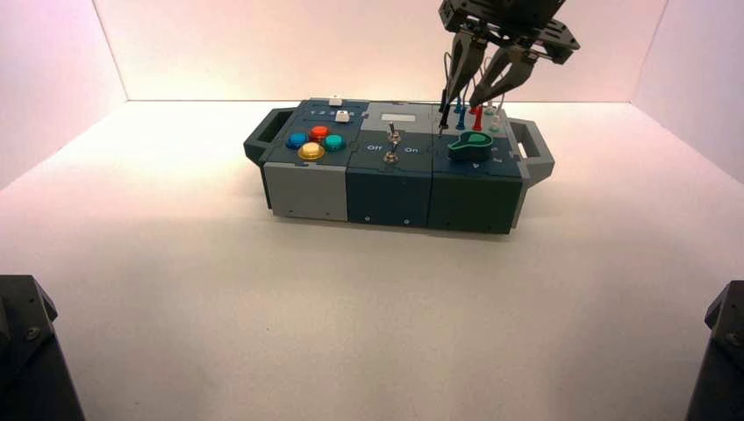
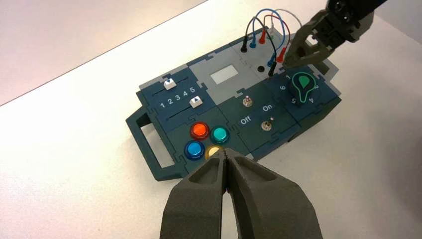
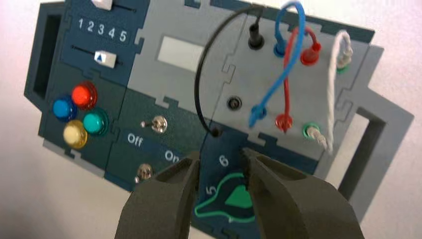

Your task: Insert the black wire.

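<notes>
Finding first, off on the left arm's side, the black two-fingered left gripper (image 2: 226, 150), with its fingertips together on nothing. Next, spotting the thin, dark grey looped wire with slim black plugs (image 3: 199, 69): seated by one plug in the far black socket, with the other loose just beside the round, empty black socket (image 3: 234, 103). Then, above the wire panel and knob, seeing the black angular right gripper (image 3: 220, 155), spread wide and apparently gripping nothing.

Probably light, springy in the loop, stiff at the plug (and likely to swing away if nudged). Best to pinch the loose plug's black sleeve, never the lead, and set upright before pushing down.

For writing, reading "1 2 3 4 5" between the white-capped sliders (image 3: 105, 59), "Off" and "On" by the silver toggle switches (image 3: 159, 124), then "6" and "5" near the green-outlined knob (image 3: 239, 197). Can make out no brand.
</notes>
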Robot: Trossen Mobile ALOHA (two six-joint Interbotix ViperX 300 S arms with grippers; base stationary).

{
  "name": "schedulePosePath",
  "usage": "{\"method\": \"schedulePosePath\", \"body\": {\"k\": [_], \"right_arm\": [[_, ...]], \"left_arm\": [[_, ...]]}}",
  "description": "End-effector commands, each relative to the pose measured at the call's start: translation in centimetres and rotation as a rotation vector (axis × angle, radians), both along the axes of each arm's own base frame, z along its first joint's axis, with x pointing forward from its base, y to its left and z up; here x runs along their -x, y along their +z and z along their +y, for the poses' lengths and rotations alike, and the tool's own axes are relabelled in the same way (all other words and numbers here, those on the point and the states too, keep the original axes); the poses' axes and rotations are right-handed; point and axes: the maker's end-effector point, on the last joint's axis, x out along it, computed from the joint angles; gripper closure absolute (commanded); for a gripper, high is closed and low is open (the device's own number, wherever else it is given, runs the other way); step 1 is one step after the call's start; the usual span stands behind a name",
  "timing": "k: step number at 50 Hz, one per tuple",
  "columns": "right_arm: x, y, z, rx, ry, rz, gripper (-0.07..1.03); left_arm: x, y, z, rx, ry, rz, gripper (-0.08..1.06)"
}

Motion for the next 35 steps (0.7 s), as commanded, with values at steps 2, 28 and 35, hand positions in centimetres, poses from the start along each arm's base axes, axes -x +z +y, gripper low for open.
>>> {"method": "schedulePosePath", "body": {"k": [2, 28, 35], "right_arm": [[-1.2, 1.0, 0.7, -0.016, 0.001, -0.039, 0.5], [-2.3, 0.2, 1.2, -0.011, 0.001, -0.028, 0.51], [-2.5, 0.0, 1.2, -0.01, 0.001, -0.025, 0.51]], "left_arm": [[-0.3, 0.6, -0.2, 0.008, -0.002, -0.019, 1.01], [-0.3, 0.6, -0.2, 0.003, -0.008, -0.026, 1.01], [-0.3, 0.6, -0.2, 0.004, -0.006, -0.024, 1.01]]}}
